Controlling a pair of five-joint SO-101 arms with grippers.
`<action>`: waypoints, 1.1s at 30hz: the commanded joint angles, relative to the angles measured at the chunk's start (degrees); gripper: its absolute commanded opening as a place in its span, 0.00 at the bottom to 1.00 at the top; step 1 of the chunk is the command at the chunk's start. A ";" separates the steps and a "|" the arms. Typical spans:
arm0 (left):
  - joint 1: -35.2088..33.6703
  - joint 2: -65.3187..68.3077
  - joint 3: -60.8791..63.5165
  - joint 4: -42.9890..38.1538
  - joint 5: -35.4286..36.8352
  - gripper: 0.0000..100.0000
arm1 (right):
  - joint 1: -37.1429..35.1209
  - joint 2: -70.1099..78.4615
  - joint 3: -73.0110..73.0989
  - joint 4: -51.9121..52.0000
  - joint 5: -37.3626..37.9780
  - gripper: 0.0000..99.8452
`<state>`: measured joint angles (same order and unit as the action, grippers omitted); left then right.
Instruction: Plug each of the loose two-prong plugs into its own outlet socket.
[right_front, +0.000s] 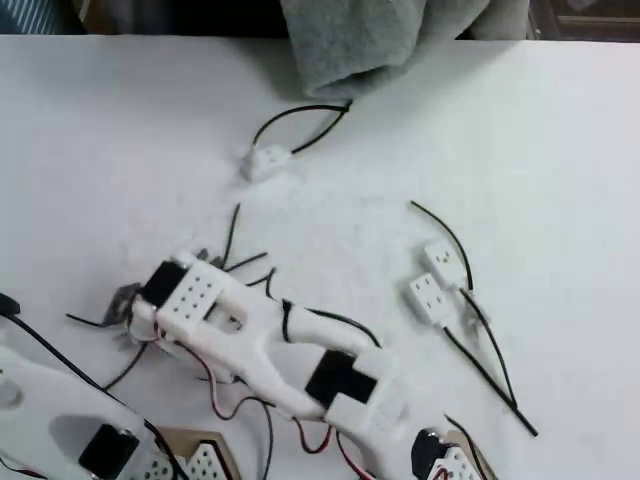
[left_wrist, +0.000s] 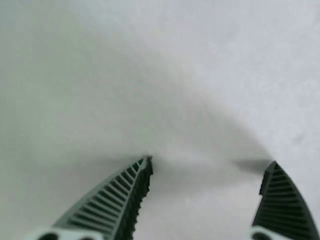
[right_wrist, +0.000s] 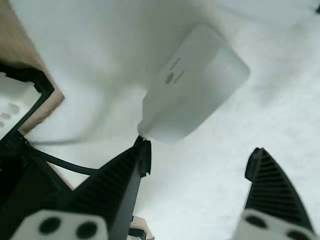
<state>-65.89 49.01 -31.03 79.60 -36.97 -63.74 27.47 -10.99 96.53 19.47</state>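
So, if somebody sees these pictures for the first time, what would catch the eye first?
Probably the long white arm stretched across the near part of the table, among thin black cables. Then a white outlet block near the grey cloth at the far edge, and a pair of blocks side by side further right. In the right wrist view, a white block sits beyond the open right tool.

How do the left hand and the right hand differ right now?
The left hand faces bare table, while the right hand has a white block at one fingertip. A black cable runs beside the right hand; bare table flanks the left hand. Both are open and hold nothing.
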 joint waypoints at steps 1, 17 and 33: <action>1.36 0.48 -0.53 -2.02 0.88 0.35 | -2.68 -5.32 -2.11 0.13 -0.53 0.31; 1.45 0.48 -0.53 -2.29 0.88 0.35 | -5.32 -5.23 1.67 -12.00 -3.43 0.31; 1.45 0.57 -0.53 -2.37 0.88 0.35 | -3.82 -5.23 6.68 -27.12 -9.05 0.31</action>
<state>-65.89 49.01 -31.03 79.60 -36.97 -69.10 25.01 -3.96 73.41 13.41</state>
